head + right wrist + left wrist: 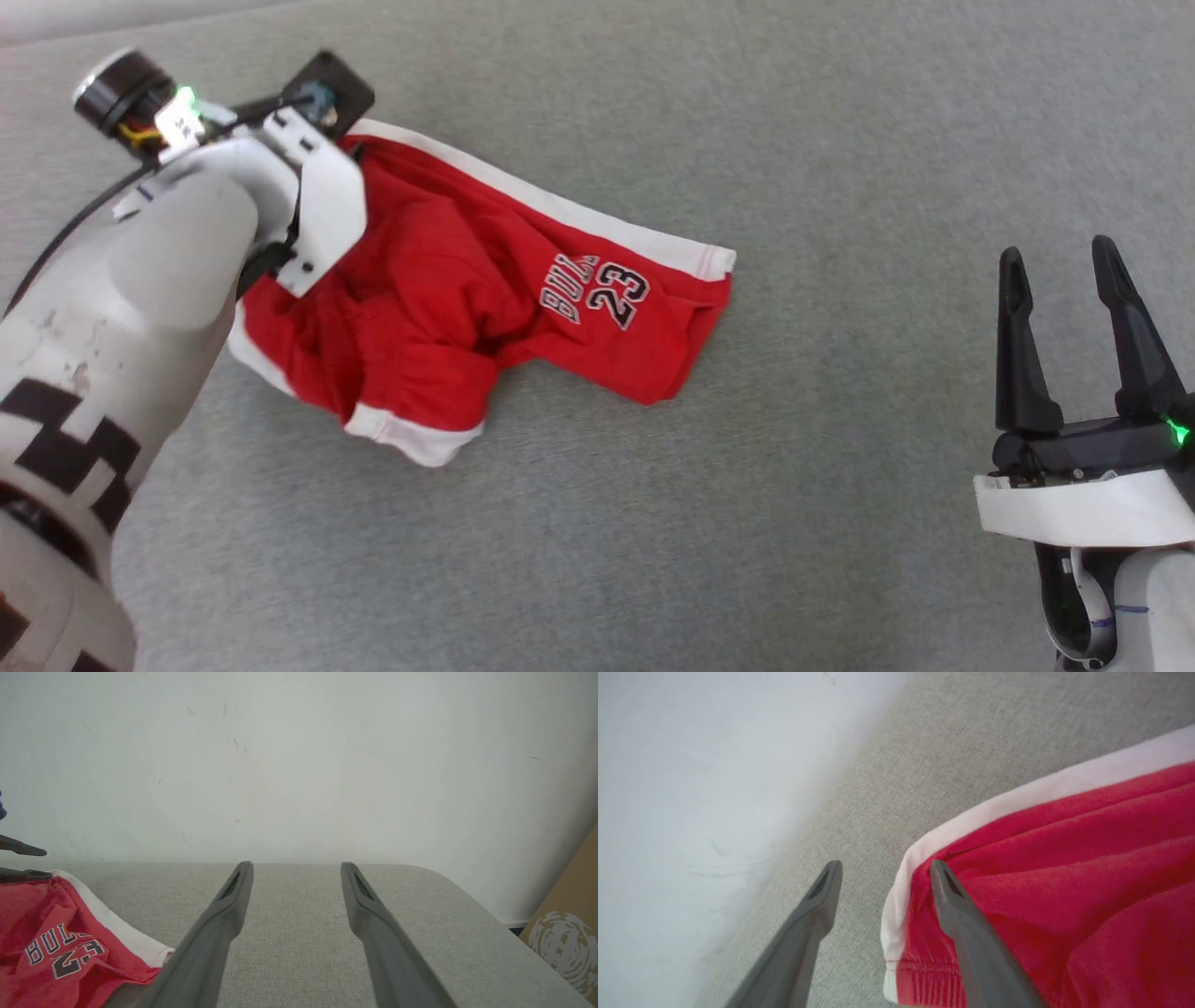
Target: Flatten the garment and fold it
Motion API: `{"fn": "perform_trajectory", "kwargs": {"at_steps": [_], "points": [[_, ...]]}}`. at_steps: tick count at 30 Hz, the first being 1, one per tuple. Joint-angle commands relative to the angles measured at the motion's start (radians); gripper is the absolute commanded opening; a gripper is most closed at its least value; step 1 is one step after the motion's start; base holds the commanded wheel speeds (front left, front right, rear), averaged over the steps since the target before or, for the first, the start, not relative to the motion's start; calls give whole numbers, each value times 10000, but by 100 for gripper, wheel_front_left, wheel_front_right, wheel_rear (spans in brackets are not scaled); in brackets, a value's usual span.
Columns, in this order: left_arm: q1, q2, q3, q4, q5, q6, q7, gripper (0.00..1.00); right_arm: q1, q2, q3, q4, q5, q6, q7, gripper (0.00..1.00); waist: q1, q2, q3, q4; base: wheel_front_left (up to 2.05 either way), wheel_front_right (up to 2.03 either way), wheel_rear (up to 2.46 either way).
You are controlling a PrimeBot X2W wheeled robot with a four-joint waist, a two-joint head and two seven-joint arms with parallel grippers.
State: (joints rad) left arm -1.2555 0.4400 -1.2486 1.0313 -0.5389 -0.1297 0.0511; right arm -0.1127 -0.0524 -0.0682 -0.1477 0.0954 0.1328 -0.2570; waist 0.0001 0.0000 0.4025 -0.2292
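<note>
Red basketball shorts (448, 280) lie crumpled at the left of a grey cloth-covered worktop (840, 513), one leg bunched under and the "BULLS 23" print creased. The thin cloth looks light and limp and is likely to slide and drag in folds, so the white-striped waistband corner and the hems seem the surest places to pinch. The left gripper (885, 865) hovers at that corner, jaws wide, holding nothing. The right gripper (1057, 247), jaws wide, hangs well apart over bare worktop. A pale wall (299, 765) and a cardboard box (565, 933) stand beyond, and neither seems to be in the way.
</note>
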Motion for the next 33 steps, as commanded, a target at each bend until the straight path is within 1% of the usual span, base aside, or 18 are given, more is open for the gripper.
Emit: {"fn": "perform_trajectory", "kwargs": {"at_steps": [1, 4, 6, 8, 10, 14, 17, 19, 23, 29, 30, 31, 33], "points": [[-242, -92, 88, 93, -119, 29, -110, 100, 86, 22, -35, -8, -86, -21, -48, 100, -1, 0, -584, 615, 0, 0, 0], [-468, -298, 171, 81, -475, 4, -5, 100, 177, 22, -106, -25, -156, -21, -48, 100, -1, 0, -881, 938, 0, 0, 0], [-404, -402, 106, -296, -971, -2, 458, 100, 282, 22, -154, -23, -196, -21, -48, 100, -1, 0, -1067, 1133, 0, 0, 0], [-340, -326, -21, -963, -1550, -5, 1115, 100, 397, 22, -180, -22, -224, -21, -48, 100, -1, 0, -1202, 1287, 0, 0, 0], [-273, -86, -160, -1812, -2074, -6, 1942, 100, 493, 22, -193, -22, -235, -21, -48, 100, -1, 0, -1304, 1399, 0, 0, 0], [56, 633, -293, -3746, -3005, -7, 4002, 100, 584, 22, -169, -17, -238, -21, -48, 100, -1, 0, -1385, 1462, 0, 0, 0], [479, 1233, -310, -5025, -3300, -8, 5414, 100, 566, 22, -141, -16, -215, -21, -48, 100, -1, 0, -1345, 1410, 0, 0, 0], [838, 1513, -312, -5606, -3440, -8, 6073, 100, 528, 22, -132, -13, -199, -21, -48, 100, -1, 0, -1287, 1345, 0, 0, 0], [1483, 1727, -314, -5896, -3644, -8, 6451, 100, 392, 22, -98, -1, -132, -21, -48, 100, -1, 0, -1095, 1160, 0, 0, 0], [2489, 1396, -315, -5241, -3739, -9, 6405, 100, 266, 22, 23, 55, -56, -21, -48, 100, -1, 0, -937, 914, 0, 0, 0], [2622, 1354, -315, -5210, -3711, -9, 6380, 60, 273, 22, 17, 62, -48, -21, -48, 100, -1, 0, -948, 902, 0, 0, 0], [2736, 1336, -315, -5244, -3656, -9, 6345, 0, 288, 22, 10, 69, -44, -21, -48, 100, -1, 0, -974, 896, 0, 0, 0], [2877, 1383, -316, -5445, -3728, -9, 6051, 0, 360, 22, -29, 91, -56, -21, -48, 100, -1, 0, -1088, 923, 0, 0, 0]]}}
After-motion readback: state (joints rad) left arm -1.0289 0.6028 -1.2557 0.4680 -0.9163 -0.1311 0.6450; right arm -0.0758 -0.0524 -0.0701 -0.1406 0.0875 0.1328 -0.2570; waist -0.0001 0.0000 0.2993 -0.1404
